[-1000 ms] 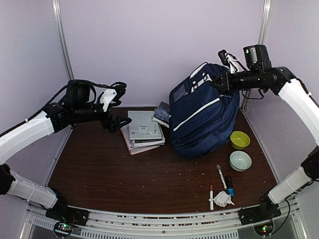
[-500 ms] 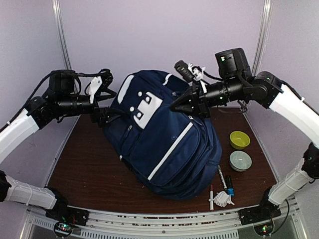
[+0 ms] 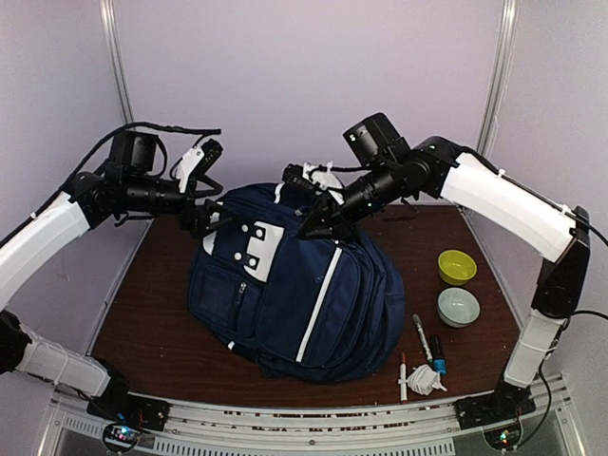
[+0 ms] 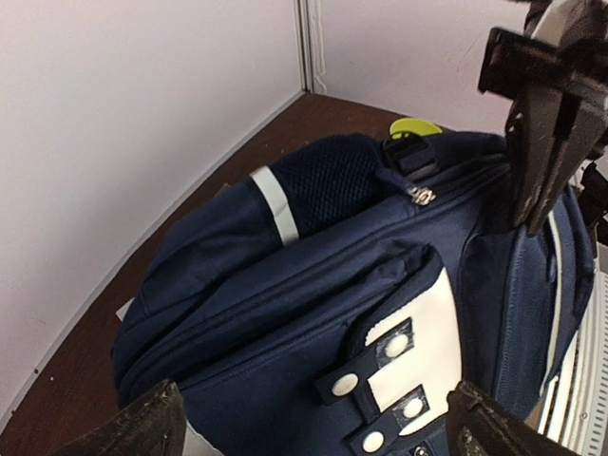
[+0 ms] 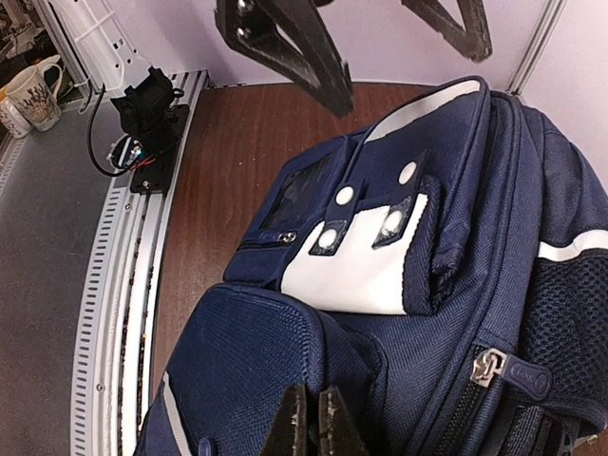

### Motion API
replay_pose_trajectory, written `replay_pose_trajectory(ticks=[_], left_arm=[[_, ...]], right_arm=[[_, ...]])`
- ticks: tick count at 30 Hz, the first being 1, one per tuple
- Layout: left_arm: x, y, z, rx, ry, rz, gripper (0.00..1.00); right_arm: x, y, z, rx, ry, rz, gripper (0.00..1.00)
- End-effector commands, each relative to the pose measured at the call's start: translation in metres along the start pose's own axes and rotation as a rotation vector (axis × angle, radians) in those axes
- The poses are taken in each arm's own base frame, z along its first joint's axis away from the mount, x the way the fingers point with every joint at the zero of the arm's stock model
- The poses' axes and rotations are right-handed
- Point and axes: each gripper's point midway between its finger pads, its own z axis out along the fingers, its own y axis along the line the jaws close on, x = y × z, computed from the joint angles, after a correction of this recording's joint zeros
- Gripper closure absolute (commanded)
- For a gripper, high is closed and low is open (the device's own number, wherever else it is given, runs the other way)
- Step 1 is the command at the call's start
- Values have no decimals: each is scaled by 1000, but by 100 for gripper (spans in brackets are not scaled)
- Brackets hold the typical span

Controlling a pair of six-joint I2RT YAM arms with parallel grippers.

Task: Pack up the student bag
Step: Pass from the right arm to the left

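Student bag (image 3: 294,294) lies front-up mid-table (image 3: 152,323), right gripper (image 3: 311,226) pinched shut on fabric at its far top, left gripper (image 3: 203,195) wide open above the flap's far-left corner; best hold right firm, lower left onto zipper pull (image 4: 419,195), slowly.
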Motion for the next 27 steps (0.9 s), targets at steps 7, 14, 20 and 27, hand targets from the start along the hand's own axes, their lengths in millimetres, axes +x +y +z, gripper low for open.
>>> replay_pose_trajectory(ticks=[7,14,20,27], left_arm=[[44,71,18,-170,97,-114,2],[76,54,55,38,90,-208,2],[64,21,67,173,10,-172,7],[47,-5,43,240,-39,-132,100]], right_arm=[[-11,5,-9,-6,-8,-195,100],[-6,7,-13,7,-6,-251,100],[-6,7,-10,5,-18,-269,100],[-9,-4,-23,107,-25,-197,97]])
